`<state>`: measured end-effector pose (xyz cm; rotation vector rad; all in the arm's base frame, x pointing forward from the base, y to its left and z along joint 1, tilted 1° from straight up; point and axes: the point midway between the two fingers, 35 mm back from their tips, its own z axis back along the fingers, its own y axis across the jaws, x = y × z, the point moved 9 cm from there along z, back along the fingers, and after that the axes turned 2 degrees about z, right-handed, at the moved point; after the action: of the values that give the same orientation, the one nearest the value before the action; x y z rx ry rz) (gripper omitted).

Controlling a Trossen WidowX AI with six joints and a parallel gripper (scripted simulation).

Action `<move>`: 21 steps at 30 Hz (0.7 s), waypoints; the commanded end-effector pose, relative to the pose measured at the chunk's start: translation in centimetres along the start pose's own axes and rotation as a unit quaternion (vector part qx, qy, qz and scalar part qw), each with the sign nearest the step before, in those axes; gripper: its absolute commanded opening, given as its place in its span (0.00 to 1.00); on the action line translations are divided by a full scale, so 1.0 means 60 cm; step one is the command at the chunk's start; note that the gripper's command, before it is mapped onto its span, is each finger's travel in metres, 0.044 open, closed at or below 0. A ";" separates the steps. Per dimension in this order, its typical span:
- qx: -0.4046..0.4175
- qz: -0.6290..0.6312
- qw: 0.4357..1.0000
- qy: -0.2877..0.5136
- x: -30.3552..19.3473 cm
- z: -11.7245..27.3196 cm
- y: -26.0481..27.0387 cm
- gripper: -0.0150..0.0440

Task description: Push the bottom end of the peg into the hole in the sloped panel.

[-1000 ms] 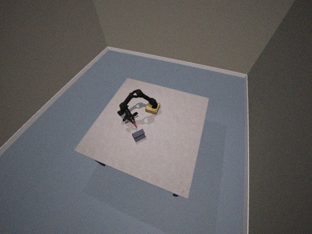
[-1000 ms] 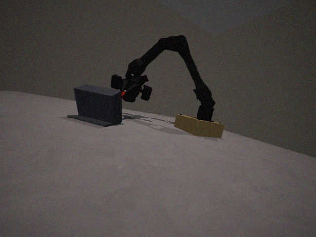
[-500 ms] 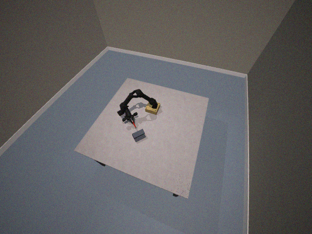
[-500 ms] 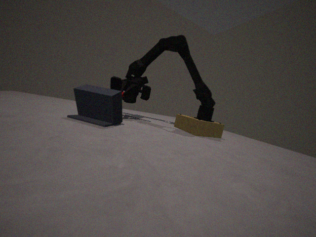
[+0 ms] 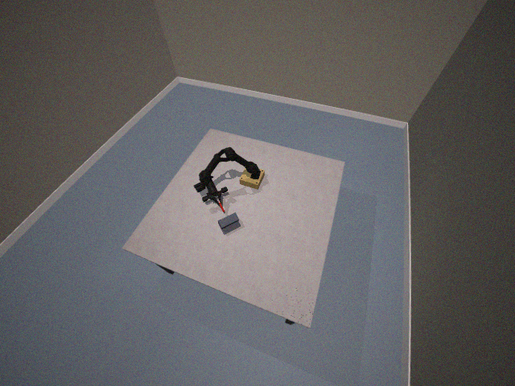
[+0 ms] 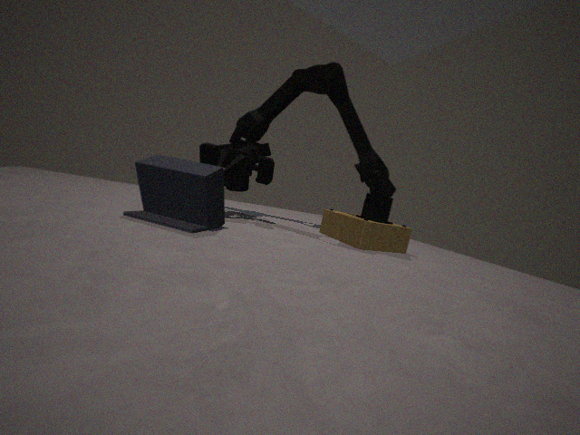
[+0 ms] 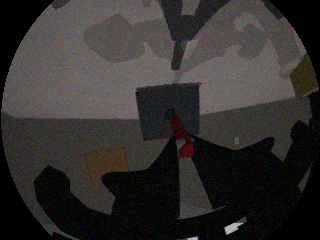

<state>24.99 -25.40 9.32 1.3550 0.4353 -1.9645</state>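
The arm (image 5: 224, 159) is arching over from its yellow base (image 5: 252, 178), which is sitting on the pale table (image 5: 265, 257) well apart from the dark grey panel (image 5: 228, 222). Nothing else is standing on the table between base and panel; only the arm's shadow is lying across that stretch.

The gripper (image 5: 216, 199) is clamping the red peg (image 5: 220, 204), and the peg is pointing out past the fingertips toward the panel. From above, its tip is sitting just short of the panel, with a narrow strip of table showing between them.

In the wrist view the peg (image 7: 180, 136) is lying across the panel's (image 7: 168, 110) square face, its far end near a small dark spot that may be the hole; too dim to tell whether it is entering.

From the side, the panel (image 6: 180, 191) is blocking the peg, and the gripper (image 6: 234, 175) is hanging just behind the panel's top edge.
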 end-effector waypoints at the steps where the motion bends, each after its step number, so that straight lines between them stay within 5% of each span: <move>1: 0.003 -0.010 1.000 0.005 0.001 -0.007 -0.001 0.25; 21: 0.016 -0.032 0.999 0.018 0.004 -0.024 -0.005 0.25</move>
<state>25.66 -24.60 8.64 1.4027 0.4605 -2.0052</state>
